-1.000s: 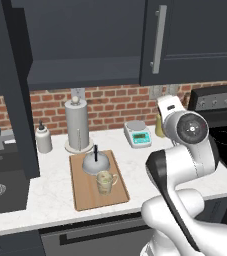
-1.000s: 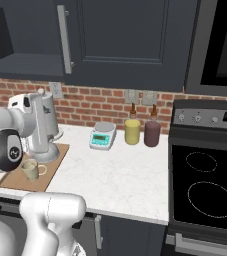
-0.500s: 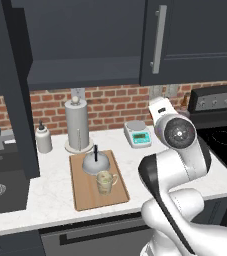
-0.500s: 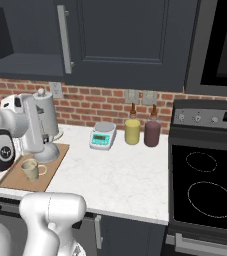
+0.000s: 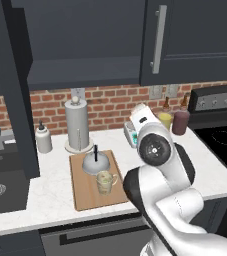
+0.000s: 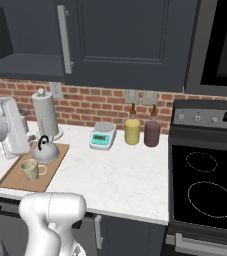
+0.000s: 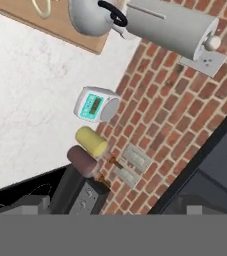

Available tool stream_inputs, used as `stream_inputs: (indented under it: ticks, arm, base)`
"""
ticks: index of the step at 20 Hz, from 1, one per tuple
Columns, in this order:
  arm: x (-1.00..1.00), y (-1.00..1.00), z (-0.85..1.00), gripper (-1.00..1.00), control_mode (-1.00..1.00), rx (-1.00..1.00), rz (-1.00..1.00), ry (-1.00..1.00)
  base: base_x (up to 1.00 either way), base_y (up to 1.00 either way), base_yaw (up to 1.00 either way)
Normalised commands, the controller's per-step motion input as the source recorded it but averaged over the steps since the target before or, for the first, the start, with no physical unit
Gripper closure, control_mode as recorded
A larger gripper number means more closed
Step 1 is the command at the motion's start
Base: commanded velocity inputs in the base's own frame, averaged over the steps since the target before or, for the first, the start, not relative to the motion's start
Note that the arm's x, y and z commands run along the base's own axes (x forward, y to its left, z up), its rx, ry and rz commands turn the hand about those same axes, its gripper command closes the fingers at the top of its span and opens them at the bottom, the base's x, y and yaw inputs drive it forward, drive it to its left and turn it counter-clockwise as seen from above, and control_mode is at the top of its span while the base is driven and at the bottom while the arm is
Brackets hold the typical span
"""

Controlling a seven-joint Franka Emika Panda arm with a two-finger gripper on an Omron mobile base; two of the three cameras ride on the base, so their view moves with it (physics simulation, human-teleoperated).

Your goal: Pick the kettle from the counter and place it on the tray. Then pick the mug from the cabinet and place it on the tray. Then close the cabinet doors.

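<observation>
Light-brown wooden tray [image 5: 87, 192]: lies flat on the white marbled counter [image 5: 50, 187], its long side running away from the front edge. On it, the kettle [image 5: 95, 163], a low grey metal dome with a thin black upright handle, stands at the far end. The mug [image 5: 105, 182], cream with a small handle, stands just in front of the kettle, upright, near the tray's middle.

Behind the tray, against the red brick wall [image 5: 110, 102]: a tall grey paper-towel roll [image 5: 77, 125] on its stand, and to its left a small pale bottle [image 5: 43, 138]. A dark sink [image 5: 2, 185] is set into the counter's left end.

To the right along the wall: a small kitchen scale [image 6: 103, 135] with a teal display, a yellow jar [image 6: 132, 131], a dark red jar [image 6: 151, 133], then the black stove [image 6: 205, 185].

Upper cabinet [image 5: 80, 42]: the left door [image 5: 12, 95] stands swung open; the right door [image 5: 192, 40] is shut, its silver bar handle [image 5: 157, 39] vertical.

End effector: jaws spread wide, holding nothing, raised above the counter and looking towards the brick wall.
</observation>
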Motion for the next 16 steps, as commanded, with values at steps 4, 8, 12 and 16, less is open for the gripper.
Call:
stream_inputs:
  ticks: [4,8,12,16]
  arm:
    - [-0.29,0.53,0.0,-1.0,-1.0,-0.19,0.0,-0.11]
    - [-0.36,0.59,0.0,-1.0,-1.0,-0.21,0.0,-0.17]
    - [-0.48,0.45,0.11,-1.0,-1.0,-0.14,0.0,-0.21]
    - [-0.53,0.61,0.23,-1.0,-1.0,-0.14,0.0,-0.18]
  base:
    - [0.0,0.0,0.0]
    - [0.0,0.0,0.0]
    - [0.0,0.0,0.0]
    - [0.0,0.0,0.0]
